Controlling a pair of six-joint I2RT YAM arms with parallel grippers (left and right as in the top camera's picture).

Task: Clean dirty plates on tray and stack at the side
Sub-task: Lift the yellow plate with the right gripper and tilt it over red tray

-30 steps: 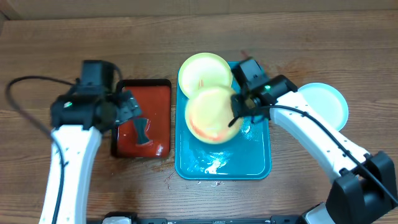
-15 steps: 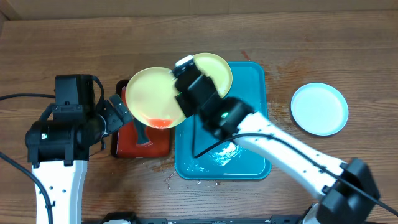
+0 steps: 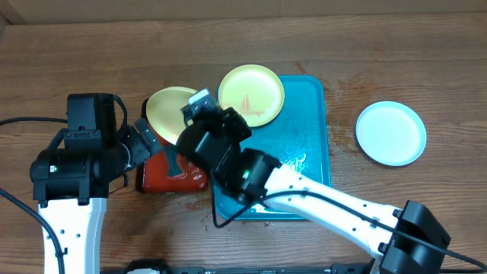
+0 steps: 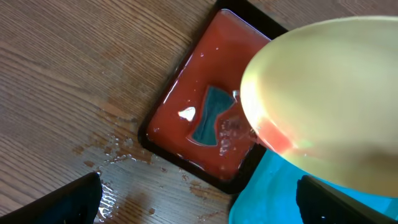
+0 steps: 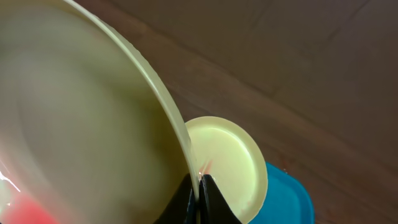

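Wood is what the table (image 3: 76,46) is made of, and wet spots (image 4: 109,146) are seen on it. The big blue tray (image 3: 312,114) is laid on it, wet and shiny inside. Just beside it, on the left, the small black-rimmed tray (image 4: 186,93) with a red inside is set.

Three plates are seen. One pale plate (image 3: 390,133) is laid alone on the wood, well apart to the right. One yellow-green plate (image 3: 251,91) is rested on the far left corner of the blue tray. The held plate (image 4: 336,93) is tipped over the small tray, and its rim is pinched tight by the right gripper (image 5: 199,186). The left gripper (image 3: 148,137) is spread wide, with nothing in it. A red smear (image 4: 273,138) is seen at the held plate's low edge.

The plates are judged to be light, thin and stiff, and slippery when wet. They are best taken by the rim, with a firm pinch.
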